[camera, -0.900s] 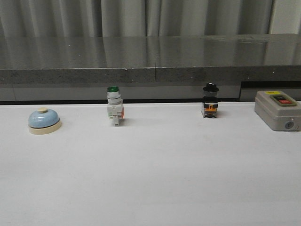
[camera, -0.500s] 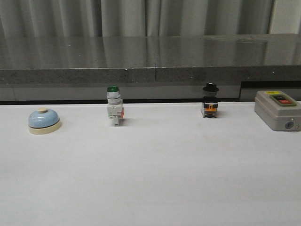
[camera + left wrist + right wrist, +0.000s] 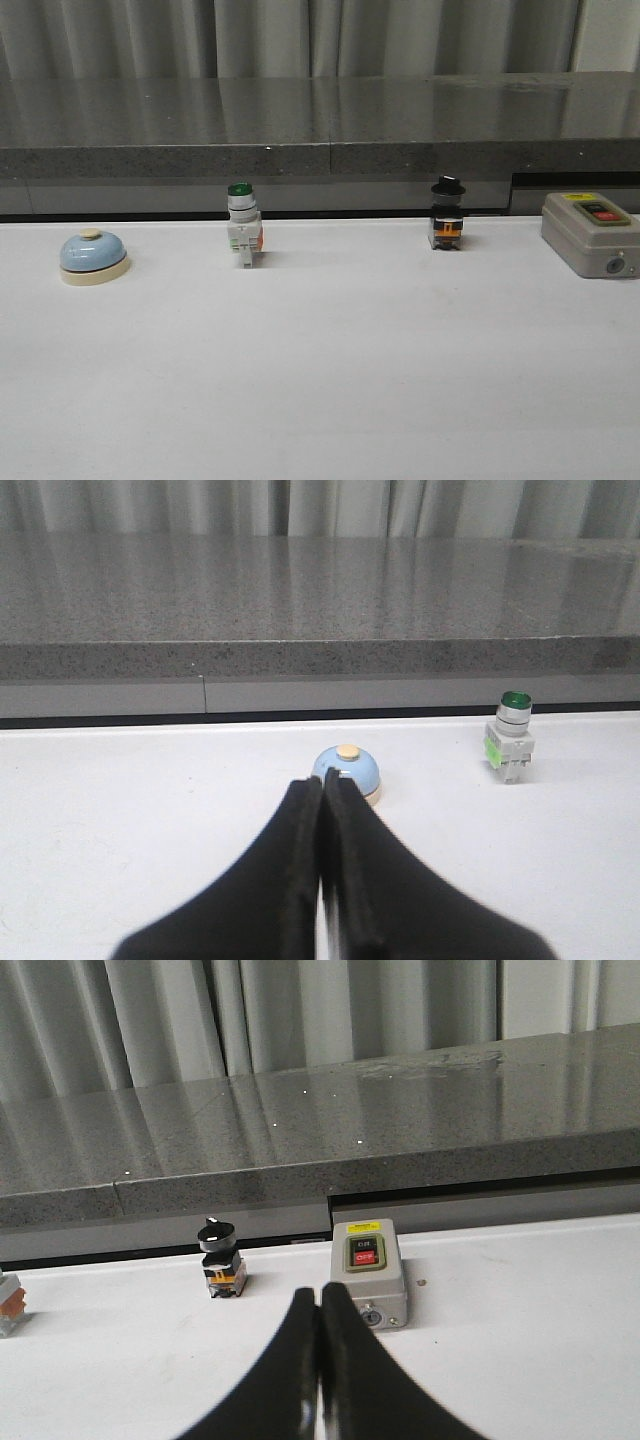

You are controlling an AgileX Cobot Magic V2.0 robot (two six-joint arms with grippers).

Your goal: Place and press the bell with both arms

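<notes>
the bell (image 3: 93,256) sits upright at the far left of the white table (image 3: 330,370), well apart from the green-capped switch (image 3: 243,224). the left gripper (image 3: 322,785) and right gripper (image 3: 319,1300) have fingers pressed together, holding nothing.

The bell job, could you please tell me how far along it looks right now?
Nothing looks done yet. The bell sits untouched at the far left of the table, beside the green-capped switch. Neither arm shows in the front view. The left tool is shut and points at the bell, apart from it; the right tool is shut near the grey box. Grasping, placing and pressing remain.
</notes>
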